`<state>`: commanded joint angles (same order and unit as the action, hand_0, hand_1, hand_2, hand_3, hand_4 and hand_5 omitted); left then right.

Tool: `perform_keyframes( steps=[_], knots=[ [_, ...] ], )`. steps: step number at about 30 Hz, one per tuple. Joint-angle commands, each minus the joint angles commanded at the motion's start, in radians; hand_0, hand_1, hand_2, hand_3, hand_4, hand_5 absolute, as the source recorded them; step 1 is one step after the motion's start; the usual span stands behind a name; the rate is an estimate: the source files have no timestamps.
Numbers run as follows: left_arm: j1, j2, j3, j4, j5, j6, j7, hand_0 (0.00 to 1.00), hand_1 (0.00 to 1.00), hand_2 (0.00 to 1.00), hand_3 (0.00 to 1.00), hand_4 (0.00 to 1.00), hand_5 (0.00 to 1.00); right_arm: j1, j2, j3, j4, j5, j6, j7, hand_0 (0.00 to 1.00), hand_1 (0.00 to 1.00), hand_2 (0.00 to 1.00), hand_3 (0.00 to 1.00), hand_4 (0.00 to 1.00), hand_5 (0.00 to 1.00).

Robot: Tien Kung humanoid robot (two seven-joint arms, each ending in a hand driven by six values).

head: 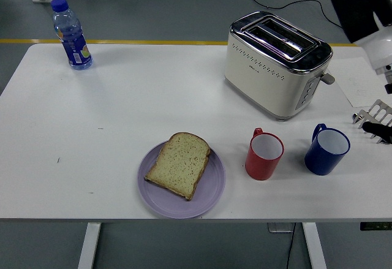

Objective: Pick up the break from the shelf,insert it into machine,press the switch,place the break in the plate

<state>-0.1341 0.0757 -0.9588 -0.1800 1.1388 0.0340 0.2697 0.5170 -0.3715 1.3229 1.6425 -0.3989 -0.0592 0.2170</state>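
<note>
Purple plate (211,195) holds bread (180,163); right hand (361,5) raised top right, fingers' state unclear

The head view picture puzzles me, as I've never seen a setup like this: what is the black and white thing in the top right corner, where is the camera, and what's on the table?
The camera sits high on a humanoid robot and looks forward and down over a white table. The black and white shape in the top right corner is the robot's right arm, raised clear of the table; its hand cannot be made out here. The left arm is out of view.

On the table: a slice of bread lying on a purple plate, a red mug, a blue mug, a cream toaster, a blue water bottle and a metal rack at the right edge. Nothing is held.
</note>
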Motion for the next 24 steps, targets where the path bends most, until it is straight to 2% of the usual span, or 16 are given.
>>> perform_keyframes(
  steps=[3,9,10,17,24],
  knots=[
    [-0.002,0.000,-0.004,0.000,0.007,-0.001,0.000,0.681,0.692,0.678,0.560,0.288,0.834,-0.042,-0.013,0.071,-0.047,0.082,-0.020,0.022,0.768,0.734,0.734,0.703,0.555,0.335],
    [-0.003,-0.002,0.000,0.000,0.002,0.000,-0.001,0.681,0.692,0.678,0.561,0.288,0.833,-0.108,-0.021,0.160,-0.110,0.105,-0.040,0.052,0.769,0.733,0.735,0.704,0.547,0.355],
    [-0.003,-0.003,0.001,0.000,0.000,0.000,-0.002,0.681,0.692,0.678,0.560,0.288,0.834,-0.125,-0.022,0.182,-0.123,0.107,-0.042,0.054,0.768,0.735,0.737,0.704,0.546,0.330],
    [-0.003,-0.007,0.006,0.000,-0.003,0.000,-0.004,0.681,0.692,0.677,0.560,0.288,0.833,-0.220,-0.021,0.264,-0.178,0.112,-0.056,0.031,0.769,0.736,0.741,0.702,0.532,0.330],
    [-0.002,-0.012,0.007,0.000,0.002,-0.002,-0.005,0.681,0.692,0.677,0.560,0.288,0.833,-0.316,0.006,0.325,-0.230,0.125,-0.059,0.006,0.774,0.737,0.741,0.702,0.529,0.336]
  ],
)
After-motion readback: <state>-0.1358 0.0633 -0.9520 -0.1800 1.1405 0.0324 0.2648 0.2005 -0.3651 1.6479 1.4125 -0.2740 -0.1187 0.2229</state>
